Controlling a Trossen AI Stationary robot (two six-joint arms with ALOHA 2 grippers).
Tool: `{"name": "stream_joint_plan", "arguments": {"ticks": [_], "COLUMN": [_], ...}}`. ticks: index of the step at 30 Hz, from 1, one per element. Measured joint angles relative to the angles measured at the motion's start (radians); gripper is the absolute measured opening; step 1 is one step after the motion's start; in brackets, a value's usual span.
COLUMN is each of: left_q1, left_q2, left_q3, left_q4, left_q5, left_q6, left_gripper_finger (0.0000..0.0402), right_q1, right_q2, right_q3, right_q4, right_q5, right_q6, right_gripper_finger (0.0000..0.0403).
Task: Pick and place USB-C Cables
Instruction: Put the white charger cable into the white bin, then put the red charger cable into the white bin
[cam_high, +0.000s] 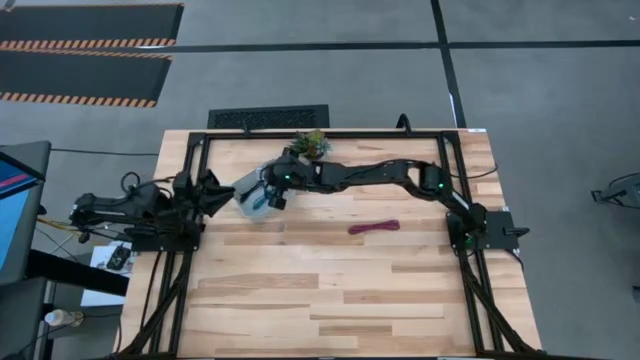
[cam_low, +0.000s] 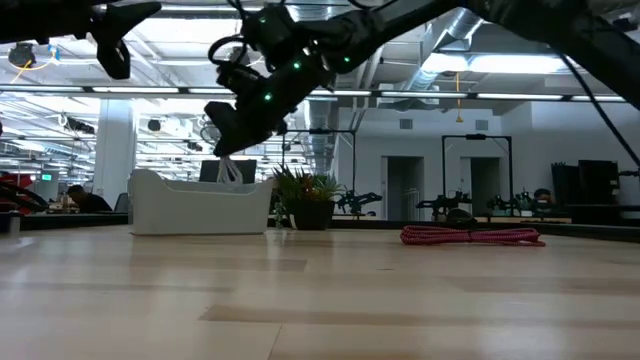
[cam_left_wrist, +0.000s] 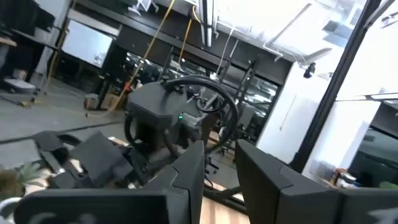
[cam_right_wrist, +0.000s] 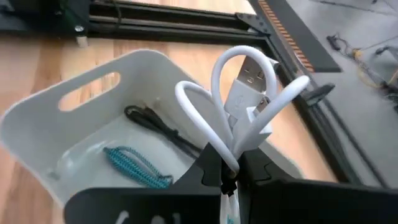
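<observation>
My right gripper (cam_right_wrist: 229, 177) is shut on a white USB-C cable (cam_right_wrist: 244, 93) and hangs over the white bin (cam_right_wrist: 93, 81), also seen from above as the bin (cam_high: 248, 186) at the table's far left. A teal cable (cam_right_wrist: 138, 165) and a black cable (cam_right_wrist: 158, 127) lie on the bin's floor. A maroon cable (cam_high: 374, 227) lies flat on the table, right of centre. My left gripper (cam_left_wrist: 221, 180) is drawn back by the table's left edge, slightly open, with nothing between its fingers. My right gripper pinches the white cable's bundled loops (cam_right_wrist: 225, 154) between its two fingers. The loops and a plug (cam_right_wrist: 249, 81) stick out past the fingertips. The fingers slant downward from the table's right side, and the cable is lifted clear above the bin.
A small potted plant (cam_high: 312, 143) stands at the far edge just behind the bin. The black frame rails (cam_high: 190, 150) run along the table's sides. Bare wood spreads over the near half of the table (cam_high: 330, 300).
</observation>
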Motion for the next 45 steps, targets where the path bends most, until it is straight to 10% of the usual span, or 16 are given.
{"name": "stream_joint_plan", "arguments": {"ticks": [23, 45], "left_q1": [0.0, 0.0], "left_q2": [-0.02, -0.02], "left_q3": [-0.001, -0.001], "left_q4": [-0.005, -0.006], "left_q5": [-0.022, -0.075], "left_q6": [0.011, 0.009], "left_gripper_finger": [0.0075, 0.0075], "right_q1": [0.065, 0.05], "right_q2": [0.248, 0.215], "right_q3": [0.285, 0.281], "right_q4": [-0.223, -0.221], "right_q5": [0.125, 0.059], "right_q6": [-0.334, -0.287], "right_gripper_finger": [0.0024, 0.0215]}}
